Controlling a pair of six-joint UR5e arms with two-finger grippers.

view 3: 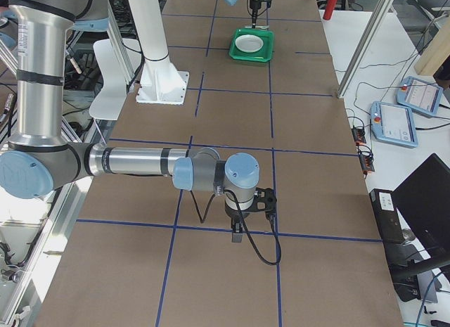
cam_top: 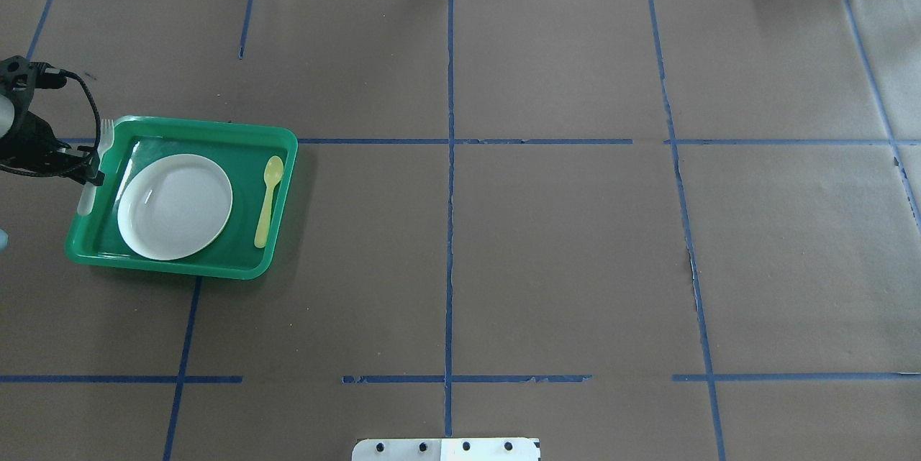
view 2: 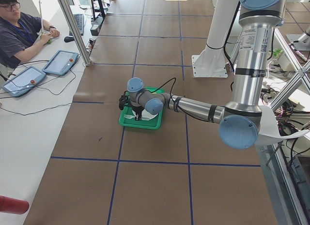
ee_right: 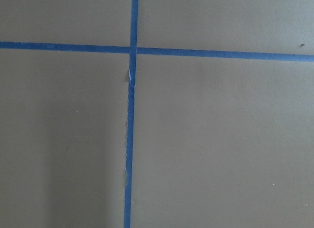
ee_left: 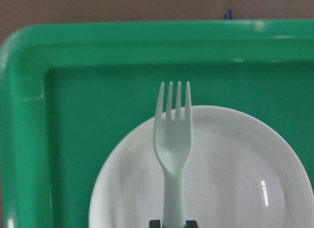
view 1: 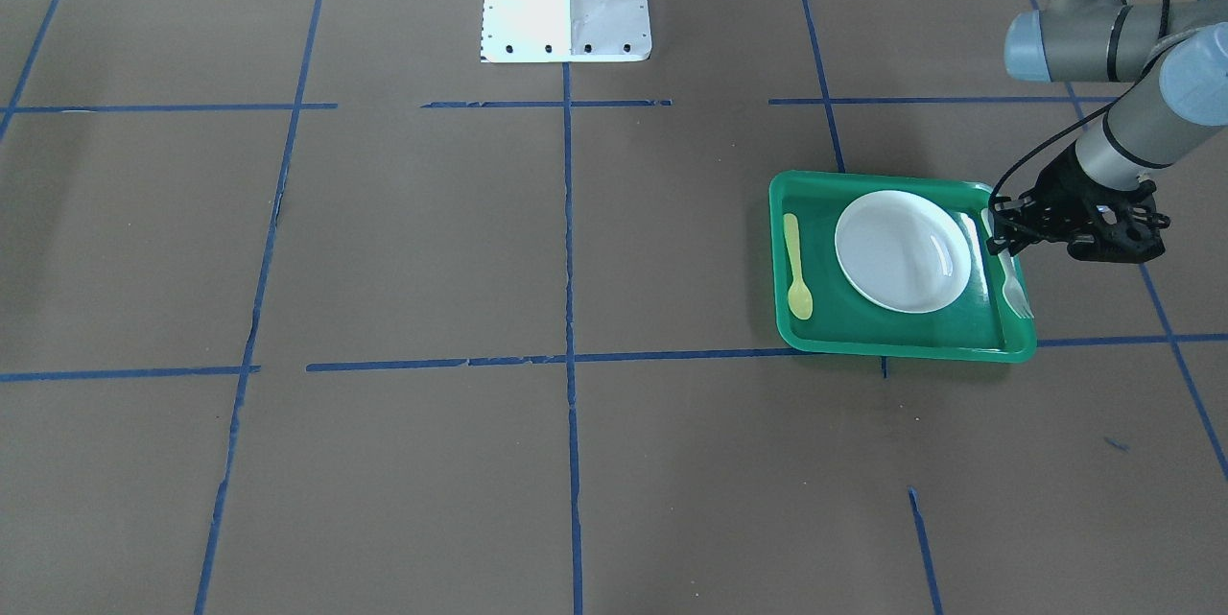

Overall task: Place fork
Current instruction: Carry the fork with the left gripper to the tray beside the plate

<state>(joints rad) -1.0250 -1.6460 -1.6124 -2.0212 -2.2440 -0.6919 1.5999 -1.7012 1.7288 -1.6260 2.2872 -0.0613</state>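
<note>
Fork (view 1: 1014,289), a small pale whitish-green one of thin translucent plastic with four short tines and a slim handle, is clenched at the middle of the handle by the left fingers (view 1: 1005,233). It hangs level over the outer strip of a green tray (view 1: 796,198). Its tines point toward the tabletop's (cam_top: 547,252) edge opposite the robot. The tray sits near the end of the tabletop on the robot's left.

The overhead and front views place the fork differently against the tray's rim, so it is probably raised above the tray, not resting in it. I cannot tell whether any part touches.

As a judgement, the job is mostly done. The fork is picked up and carried to its spot beside the plate (view 1: 902,250). What is left is to lower it onto the tray floor and let go.

The tray is glossy moulded plastic, rectangular with rounded corners and a raised lip. The plate is round, white, smooth and shallow, with a glint of light on it. A yellow plastic spoon (view 1: 795,272) lies flat on the plate's other side, parallel to the fork. The tabletop is matt brown paper marked with blue tape lines (cam_top: 450,231).

The right fingers (view 3: 237,234) point down over bare tabletop at the opposite end. I cannot tell whether they are parted or closed.
</note>
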